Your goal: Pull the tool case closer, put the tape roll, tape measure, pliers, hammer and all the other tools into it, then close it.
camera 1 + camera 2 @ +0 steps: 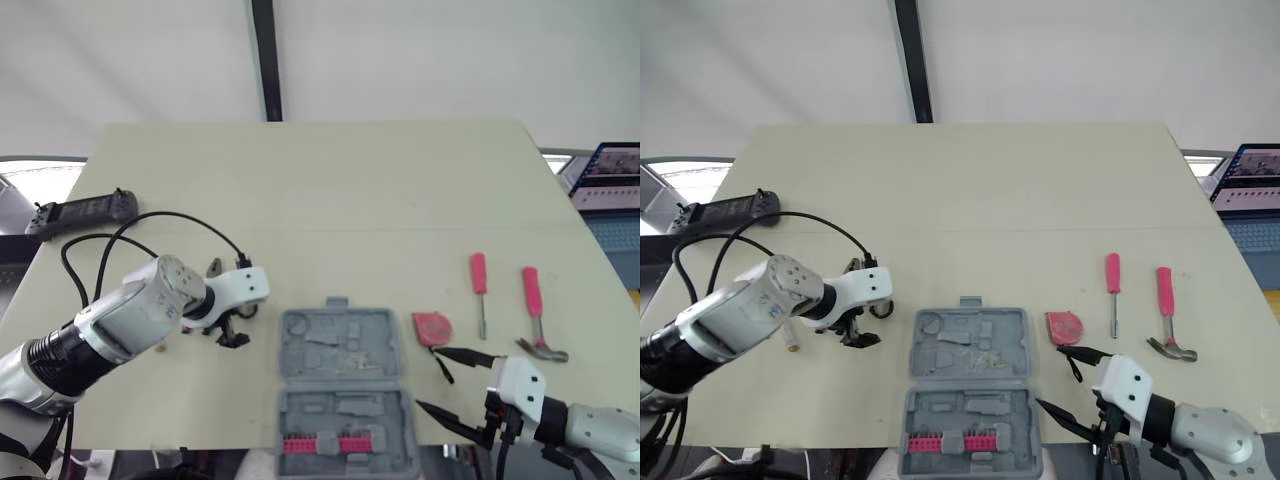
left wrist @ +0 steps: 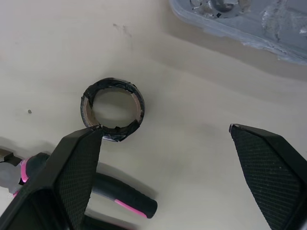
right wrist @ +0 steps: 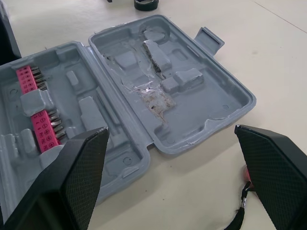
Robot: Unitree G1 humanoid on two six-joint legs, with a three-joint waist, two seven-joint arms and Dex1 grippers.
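Note:
The grey tool case lies open at the table's near edge, with a pink bit strip in its near half. My left gripper hovers open to the left of the case, over the black tape roll. The pliers, with black and pink handles, lie beside the roll. My right gripper is open, raised at the case's right side. Past it lie the red tape measure, a pink-handled screwdriver and a pink-handled hammer.
A black handheld controller sits at the table's left edge, and a black cable loops from my left arm. A screen stands off the table to the right. The far half of the table is bare.

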